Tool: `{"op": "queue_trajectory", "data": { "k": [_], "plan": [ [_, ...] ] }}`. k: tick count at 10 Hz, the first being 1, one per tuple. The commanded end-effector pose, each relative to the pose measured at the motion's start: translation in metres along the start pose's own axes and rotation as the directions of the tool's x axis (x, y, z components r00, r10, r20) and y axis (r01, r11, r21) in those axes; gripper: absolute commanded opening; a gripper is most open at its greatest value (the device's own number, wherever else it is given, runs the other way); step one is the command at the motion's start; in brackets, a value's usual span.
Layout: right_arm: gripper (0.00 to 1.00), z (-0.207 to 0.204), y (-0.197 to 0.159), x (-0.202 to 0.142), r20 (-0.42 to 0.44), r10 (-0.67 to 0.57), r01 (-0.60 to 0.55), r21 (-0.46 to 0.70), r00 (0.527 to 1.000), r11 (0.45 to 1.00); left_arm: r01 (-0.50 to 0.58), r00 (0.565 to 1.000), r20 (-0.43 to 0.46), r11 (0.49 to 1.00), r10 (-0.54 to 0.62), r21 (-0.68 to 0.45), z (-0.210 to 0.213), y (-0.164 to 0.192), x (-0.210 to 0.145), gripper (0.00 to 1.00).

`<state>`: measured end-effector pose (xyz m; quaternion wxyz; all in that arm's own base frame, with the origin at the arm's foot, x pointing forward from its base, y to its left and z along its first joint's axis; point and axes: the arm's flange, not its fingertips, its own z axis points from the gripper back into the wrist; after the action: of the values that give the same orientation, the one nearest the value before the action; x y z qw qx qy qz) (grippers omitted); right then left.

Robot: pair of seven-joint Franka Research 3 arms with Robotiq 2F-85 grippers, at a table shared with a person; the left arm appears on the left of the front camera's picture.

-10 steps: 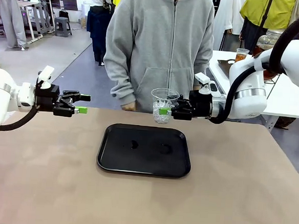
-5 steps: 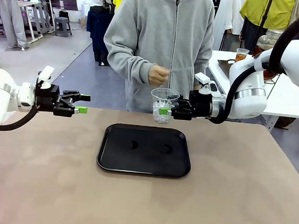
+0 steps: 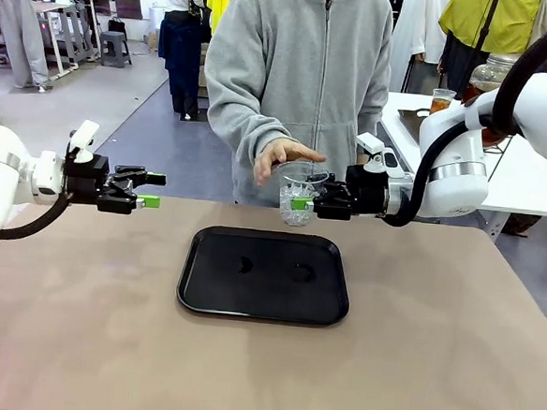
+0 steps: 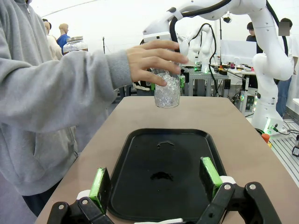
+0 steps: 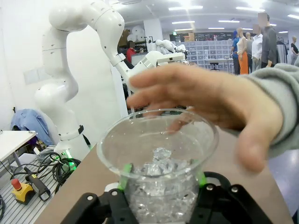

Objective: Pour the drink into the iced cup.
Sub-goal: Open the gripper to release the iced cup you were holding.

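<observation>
A: Front view first. What does the cup (image 3: pixel 299 198) look like?

B: Clear plastic, wide at the rim, narrower at the base, with a heap of ice in its lower half. No liquid in it that I can see. The right wrist view shows the ice (image 5: pixel 161 179) as broken, glassy lumps piled in the bottom.

A: Where is it?

B: In the air beyond the far edge of the black tray (image 3: pixel 265 273), gripped by the right gripper (image 3: pixel 304 203), whose green pads press on its two sides. A person's hand (image 3: pixel 283 157) is spread flat just above the rim; I cannot tell whether it touches.

A: And the drink?

B: On the side table at the right there is a small cup of amber liquid (image 3: pixel 442 100) next to a big lidded jar (image 3: pixel 491 81), partly hidden by the arm. Both are well apart from the iced cup.

A: The other gripper?

B: The left gripper (image 3: pixel 146 190) hangs over the table's left side, jaws wide apart and nothing between them. Its wrist view shows both green pads (image 4: pixel 99 183) flanking the tray.

A: Counts?

B: One iced cup, one tray, one small amber cup, one jar, two grippers, one hand.
</observation>
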<state>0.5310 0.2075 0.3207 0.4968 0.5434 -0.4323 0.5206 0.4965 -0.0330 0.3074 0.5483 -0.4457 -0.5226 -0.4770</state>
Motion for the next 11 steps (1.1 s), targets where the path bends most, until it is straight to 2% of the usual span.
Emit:
{"op": "queue_trajectory", "data": {
  "k": [1,11],
  "plan": [
    [0.62,0.0003,0.0002,0.0053,0.008,0.021,-0.021,0.006,1.000,1.000,0.003,1.000,0.005,1.000,-0.003,0.008,-0.0018,0.0001,0.0024,1.00],
    [0.62,0.0003,0.0002,0.0053,0.008,0.021,-0.021,0.006,1.000,1.000,0.003,1.000,0.005,1.000,-0.003,0.008,-0.0018,0.0001,0.0024,1.00]
  ]
}}
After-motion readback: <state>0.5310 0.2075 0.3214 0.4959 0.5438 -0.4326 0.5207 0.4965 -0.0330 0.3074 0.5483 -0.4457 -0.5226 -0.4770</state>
